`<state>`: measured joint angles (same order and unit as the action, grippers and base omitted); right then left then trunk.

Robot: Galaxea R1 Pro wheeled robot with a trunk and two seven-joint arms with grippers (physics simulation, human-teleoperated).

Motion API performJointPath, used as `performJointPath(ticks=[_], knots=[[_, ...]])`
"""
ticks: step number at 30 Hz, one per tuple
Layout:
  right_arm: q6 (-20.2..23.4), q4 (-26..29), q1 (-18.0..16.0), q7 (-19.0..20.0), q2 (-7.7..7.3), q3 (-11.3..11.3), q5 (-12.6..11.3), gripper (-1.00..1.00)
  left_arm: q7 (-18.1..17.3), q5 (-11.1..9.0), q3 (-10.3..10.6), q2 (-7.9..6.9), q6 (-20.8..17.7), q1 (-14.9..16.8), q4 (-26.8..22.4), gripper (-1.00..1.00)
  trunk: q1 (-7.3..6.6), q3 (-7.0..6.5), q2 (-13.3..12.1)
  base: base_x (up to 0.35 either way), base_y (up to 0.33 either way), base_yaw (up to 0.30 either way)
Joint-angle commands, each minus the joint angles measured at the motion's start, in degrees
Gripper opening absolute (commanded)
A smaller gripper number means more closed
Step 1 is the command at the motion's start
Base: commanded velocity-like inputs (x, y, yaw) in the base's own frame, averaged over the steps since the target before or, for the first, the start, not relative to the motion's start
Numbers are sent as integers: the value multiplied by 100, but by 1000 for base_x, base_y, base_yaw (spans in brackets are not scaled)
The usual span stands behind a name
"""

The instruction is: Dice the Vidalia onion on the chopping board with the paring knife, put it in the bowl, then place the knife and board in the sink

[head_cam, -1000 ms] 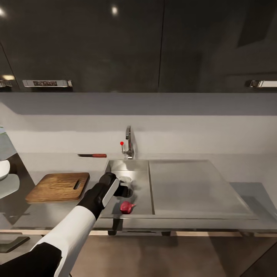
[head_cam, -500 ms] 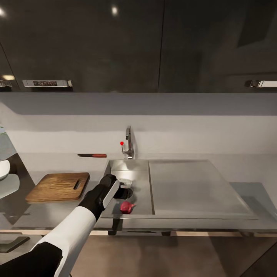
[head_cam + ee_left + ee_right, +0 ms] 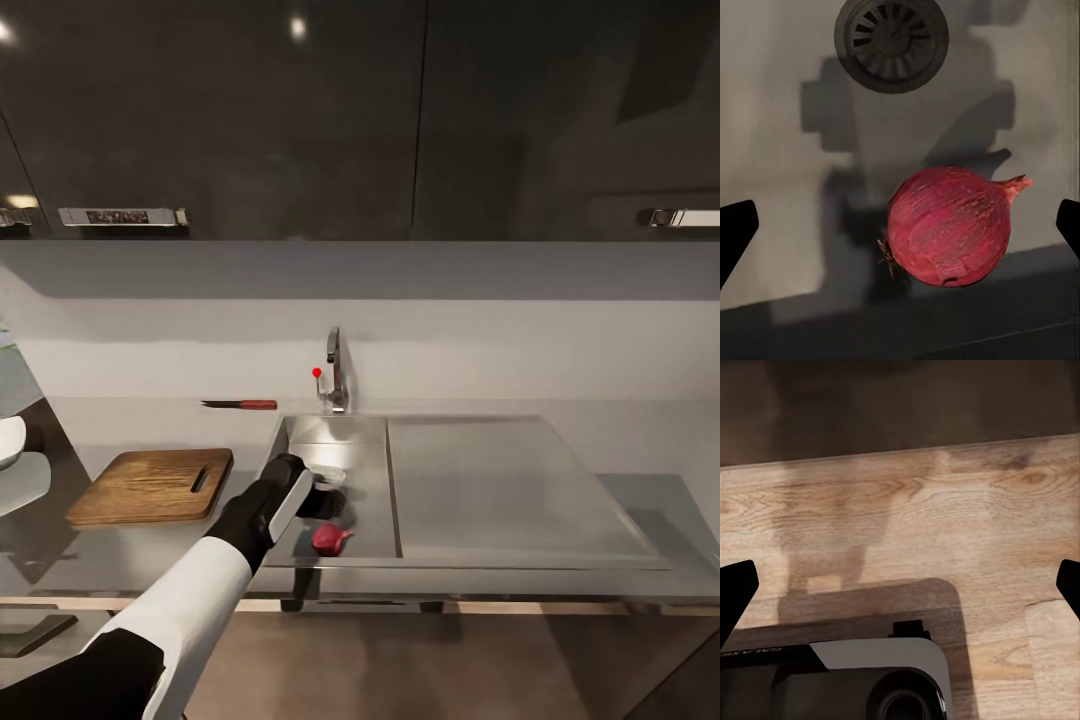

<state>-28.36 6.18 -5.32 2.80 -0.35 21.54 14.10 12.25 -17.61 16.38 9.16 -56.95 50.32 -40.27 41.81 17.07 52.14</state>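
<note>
The Vidalia onion (image 3: 331, 539), dark red with a papery skin, lies in the sink basin (image 3: 355, 455) near its front wall. My left gripper (image 3: 324, 502) hangs open just above and behind it. In the left wrist view the onion (image 3: 949, 225) sits between the two spread fingertips (image 3: 735, 234), below the round drain (image 3: 892, 41). The chopping board (image 3: 152, 485) lies on the countertop (image 3: 120, 425) left of the sink. The paring knife (image 3: 240, 404) rests by the backsplash behind the board. The white bowl (image 3: 8, 440) shows at the left edge. My right gripper (image 3: 900, 585) is open over wooden floor.
A chrome tap (image 3: 335, 375) with a red knob stands behind the basin. A flat draining area (image 3: 500, 490) stretches to the right. Glossy black upper cabinets (image 3: 360, 120) hang above. The robot's base (image 3: 855, 679) shows under the right gripper.
My left gripper has sunk slightly lower into the basin and closer to the onion. The onion, board and knife have not moved.
</note>
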Motion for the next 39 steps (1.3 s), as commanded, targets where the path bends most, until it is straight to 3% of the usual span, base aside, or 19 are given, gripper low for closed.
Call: performJointPath(ticks=[1,9,39], knots=[[-20,-4,-4,31,0,48,31,100,-111,-59,20,-2,-13,5,13,100,1,7,5,0,0,0],[-20,-5,-4,30,0,52,31,100,-431,-51,23,-10,-1,5,49,100,1,7,5,0,0,0],[-18,-6,-4,31,0,44,31,100,-425,-45,23,-45,17,5,141,100,1,107,5,0,0,0]])
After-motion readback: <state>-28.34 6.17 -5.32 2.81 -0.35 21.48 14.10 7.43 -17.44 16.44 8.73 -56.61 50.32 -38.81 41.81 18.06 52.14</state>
